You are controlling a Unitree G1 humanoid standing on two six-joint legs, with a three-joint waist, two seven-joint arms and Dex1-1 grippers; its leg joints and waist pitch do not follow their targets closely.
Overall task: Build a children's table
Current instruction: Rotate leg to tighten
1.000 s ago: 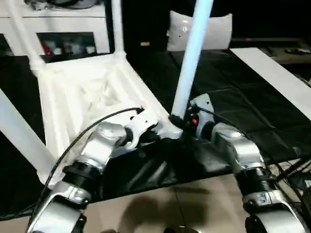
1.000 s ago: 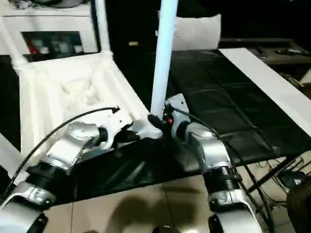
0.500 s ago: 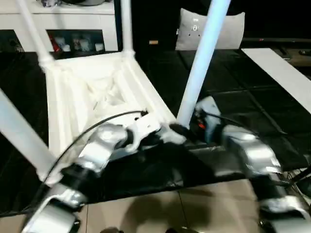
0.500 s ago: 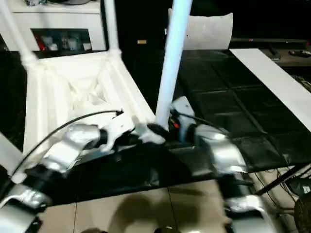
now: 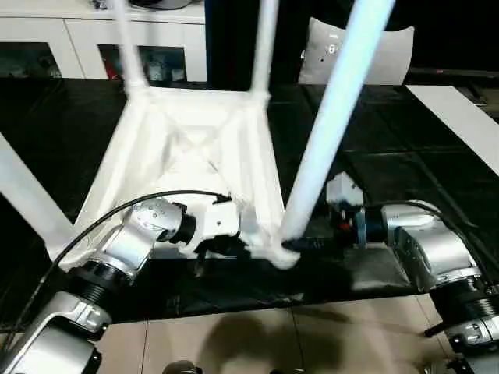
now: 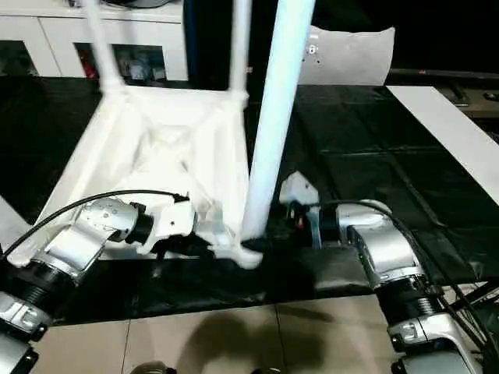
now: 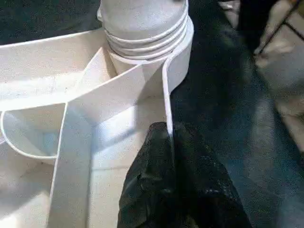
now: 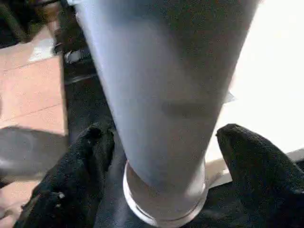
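The children's table (image 5: 195, 156) lies upside down on a black mat, white ribs facing up. Its legs stand up out of the corner sockets. The nearest leg (image 5: 327, 132) rises from the front right socket (image 7: 142, 28). My left gripper (image 5: 226, 245) is shut on the thin rim wall (image 7: 167, 99) beside that socket, and its fingers (image 7: 156, 156) pinch the wall. My right gripper (image 8: 161, 137) is open around the base of the leg (image 8: 161, 95). One of its fingers (image 8: 90, 152) stands on each side, with a gap to the leg.
A white cabinet (image 5: 47, 47) with glass doors stands at the back left. A white cushion (image 5: 390, 54) is at the back right, and a white board (image 5: 460, 117) lies on the right. The black mat (image 5: 374, 156) ends near me at tan floor (image 5: 234, 343).
My right gripper's fingers have spread apart from the base of the leg. My left gripper stays shut on the rim. The whole picture has shifted with the camera.
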